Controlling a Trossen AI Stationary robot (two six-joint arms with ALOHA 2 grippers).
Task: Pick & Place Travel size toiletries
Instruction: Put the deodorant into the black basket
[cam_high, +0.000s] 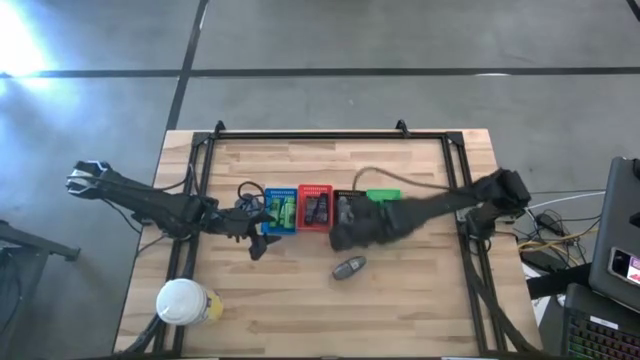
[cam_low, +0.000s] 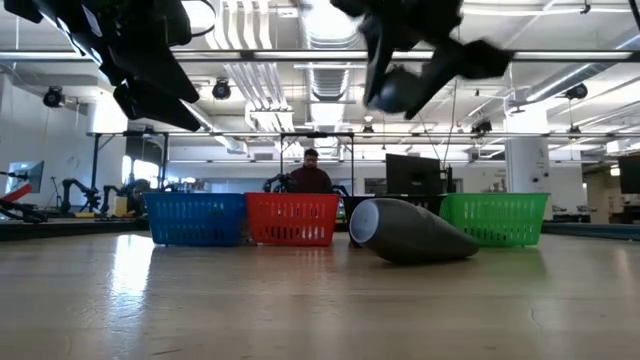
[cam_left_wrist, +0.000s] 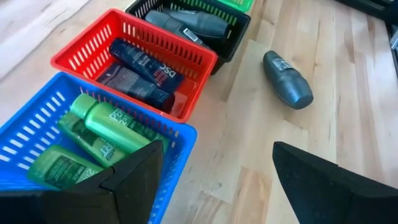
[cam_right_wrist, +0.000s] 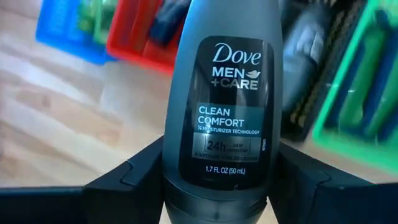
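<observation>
A grey Dove deodorant (cam_right_wrist: 227, 106) stands clamped between the right fingers (cam_right_wrist: 124, 180).

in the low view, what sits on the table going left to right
blue basket → red basket → grey deodorant lying on its side → green basket
</observation>
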